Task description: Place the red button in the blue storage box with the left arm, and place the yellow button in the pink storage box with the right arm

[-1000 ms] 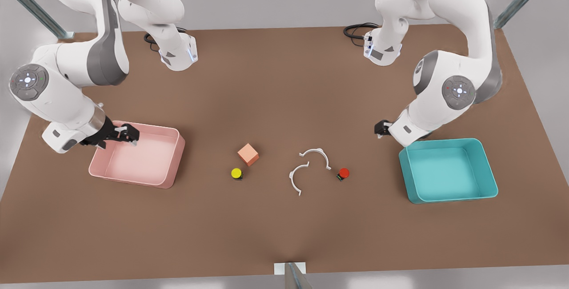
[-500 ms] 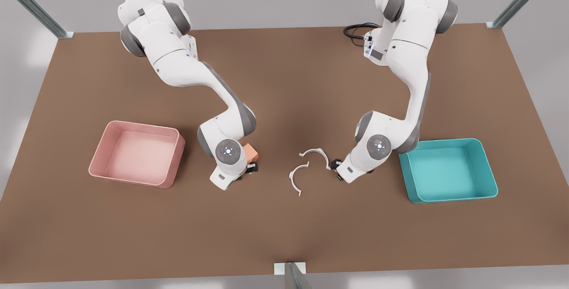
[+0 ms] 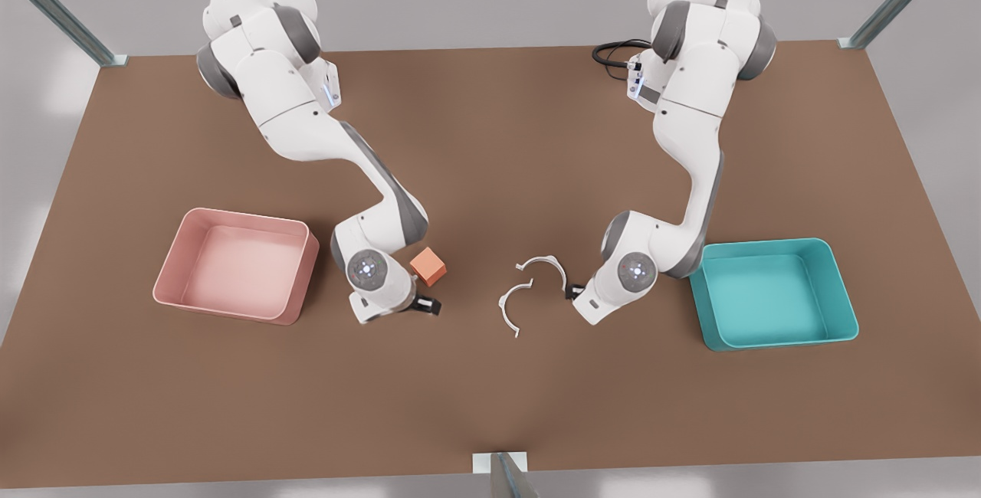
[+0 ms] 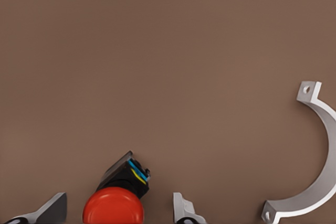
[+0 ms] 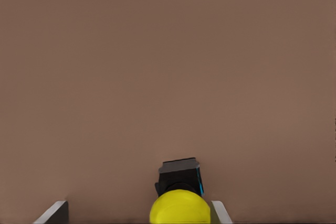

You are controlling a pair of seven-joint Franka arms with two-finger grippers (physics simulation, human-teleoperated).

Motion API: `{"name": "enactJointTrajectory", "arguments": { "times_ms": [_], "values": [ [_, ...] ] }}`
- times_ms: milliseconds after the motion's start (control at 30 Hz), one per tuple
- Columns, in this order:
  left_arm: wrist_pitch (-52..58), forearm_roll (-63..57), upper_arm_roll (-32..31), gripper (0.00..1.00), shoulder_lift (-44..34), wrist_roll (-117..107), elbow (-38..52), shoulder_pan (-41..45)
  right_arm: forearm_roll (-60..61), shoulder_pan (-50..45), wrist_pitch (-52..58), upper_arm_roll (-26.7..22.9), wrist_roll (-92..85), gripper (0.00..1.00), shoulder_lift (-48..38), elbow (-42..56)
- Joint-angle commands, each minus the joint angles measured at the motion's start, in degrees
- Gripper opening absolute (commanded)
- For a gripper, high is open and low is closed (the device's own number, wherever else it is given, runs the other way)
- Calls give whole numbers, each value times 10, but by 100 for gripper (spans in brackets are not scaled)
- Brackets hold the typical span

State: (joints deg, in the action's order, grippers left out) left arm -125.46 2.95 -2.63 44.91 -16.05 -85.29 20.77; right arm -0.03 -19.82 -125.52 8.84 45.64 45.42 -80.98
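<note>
Each button sits between its own gripper's spread fingers, not yet pinched.

Front view: left gripper [image 3: 575, 293] is low at 9 o'clock of the blue storage box [image 3: 843, 291]; right gripper [image 3: 426, 305] at 3 o'clock of the pink storage box [image 3: 303, 283].
Left wrist view: red button [image 4: 114, 209], gaps both sides.
Right wrist view: yellow button [image 5: 180, 208], gap on the left only, right up against the right finger.

The pink storage box [image 3: 234, 264] sits toward the front view's left of the table [image 3: 490, 138], the blue storage box [image 3: 772, 293] toward its right. Between them lie a cube [image 3: 428, 266] and two curved brackets [image 3: 529, 291]. The red button [image 4: 116, 200] lies near one bracket, and the yellow button [image 5: 179, 198] lies on the table.
</note>
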Motion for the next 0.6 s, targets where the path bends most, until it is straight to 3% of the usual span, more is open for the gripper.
{"name": "enactJointTrajectory", "arguments": {
  "times_ms": [0,33,133,233,300,433,567],
  "values": [
    [-2,-1,0,85,0,-18,0,1,2,0,-17,0,211,100,-6,-11],
    [-2,-1,0,75,0,-18,0,4,2,0,-17,0,211,100,-9,-17],
    [-2,-1,0,70,0,-19,0,4,-1,13,-81,0,208,100,-45,-102],
    [-2,-1,0,63,0,-19,0,4,-1,22,-78,0,202,100,-43,-103],
    [-2,0,0,50,-1,-20,0,4,-15,25,-86,0,201,100,-36,-98],
    [-1,0,0,48,-5,-21,1,4,-26,22,-94,-1,199,100,-30,-87],
    [50,-1,2,49,-67,-17,5,-15,-38,19,-95,0,199,100,-22,-87]
  ]
}}
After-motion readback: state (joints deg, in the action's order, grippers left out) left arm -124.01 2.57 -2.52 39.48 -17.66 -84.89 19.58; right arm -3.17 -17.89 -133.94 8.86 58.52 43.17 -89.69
